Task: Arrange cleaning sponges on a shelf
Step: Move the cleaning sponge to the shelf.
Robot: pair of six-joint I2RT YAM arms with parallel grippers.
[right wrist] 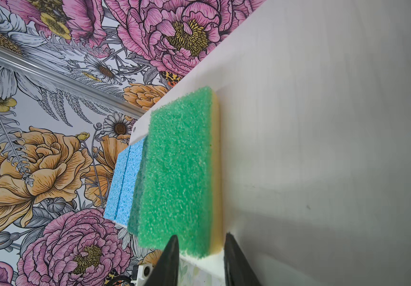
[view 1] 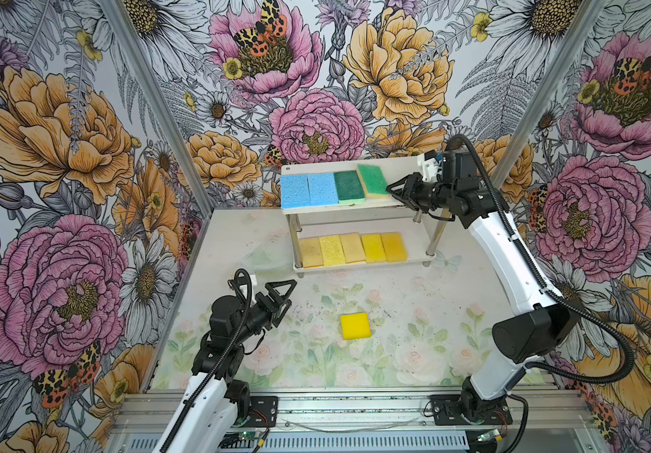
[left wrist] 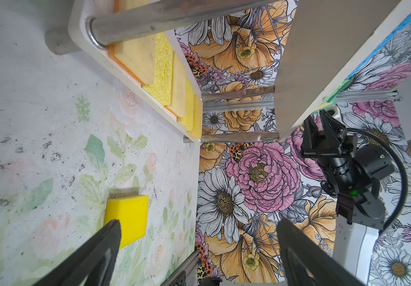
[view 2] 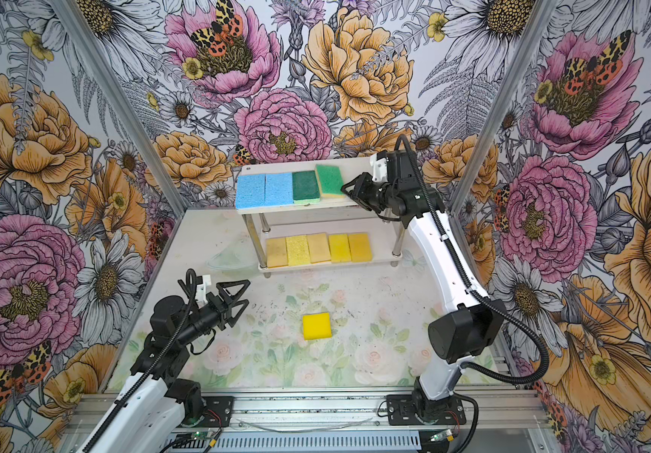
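Right gripper (view 1: 390, 190), jaws narrowly parted, straddles the green sponge (view 1: 371, 179) tilted atop the shelf (view 1: 396, 165); whether it grips, I cannot tell.

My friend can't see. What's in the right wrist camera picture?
A green-topped sponge lies on the white shelf board, with the two black tips of the right claw at either side of its near end. Two blue sponges sit beyond it, with flowery wallpaper behind.
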